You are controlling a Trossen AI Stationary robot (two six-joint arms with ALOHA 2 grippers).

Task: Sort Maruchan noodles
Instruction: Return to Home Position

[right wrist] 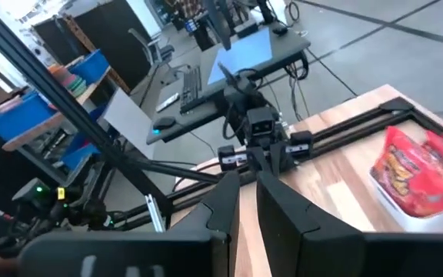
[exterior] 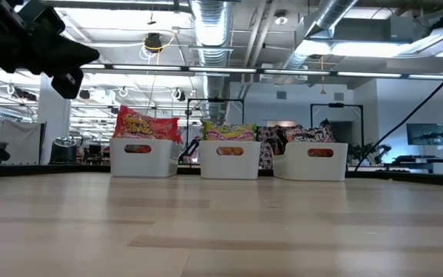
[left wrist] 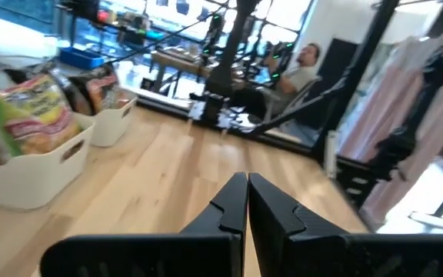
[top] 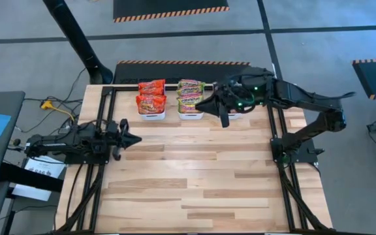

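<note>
High view is showing the table (top: pixel 194 176) lying bare of loose packets across its planks, with three white bins lining the far edge. The right arm (top: pixel 305 104) is reaching over that row and hiding most of the right bin (exterior: pixel 311 163), while the left arm (top: pixel 64 140) is lying low along the table's left side, well apart from the bins.

The Maruchan noodles are all sitting in the bins by kind. The red-orange packets (top: pixel 151 94) are filling the left bin (exterior: pixel 143 161), the green-yellow packets (top: pixel 190 91) are standing in the middle bin (exterior: pixel 229 163), and the black packets (exterior: pixel 306 135) are poking up out of the right bin.

The right claw (top: pixel 207 104) is hanging above the gap between the middle and right bins. Its wrist view is showing its fingers slightly apart and carrying nothing. The left claw (top: pixel 134 137) is pointing toward the table's middle with its fingers pressed together, also empty.

The sorting itself is looking finished. What is remaining, I judge, is only drawing the right arm back to rest.
</note>
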